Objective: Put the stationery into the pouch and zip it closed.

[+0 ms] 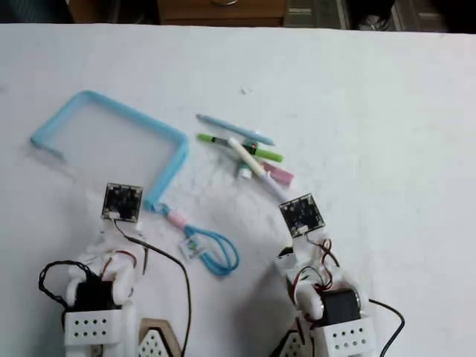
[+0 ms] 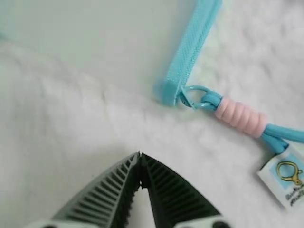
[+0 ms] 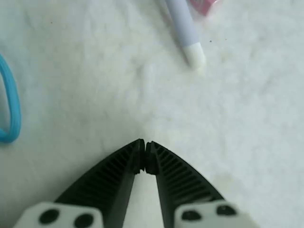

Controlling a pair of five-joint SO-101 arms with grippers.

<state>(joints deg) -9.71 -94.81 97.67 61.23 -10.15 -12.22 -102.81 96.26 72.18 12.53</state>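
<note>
Jaws tip-to-tip (both) above white table (image 1: 387, 104)

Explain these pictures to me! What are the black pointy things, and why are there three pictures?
These are two little robot arms, left and right, side by side at a white table. The high view looks down from above. The two wrist views come from tiny cameras on the arms' wrists. The black pointy things are their pinchers: the left gripper and the right gripper. Both are shut and hold nothing. On the table lie a see-through pouch with a blue edge, its strap, and a bunch of pens. The arms are meant to put the pens in the pouch.
</note>
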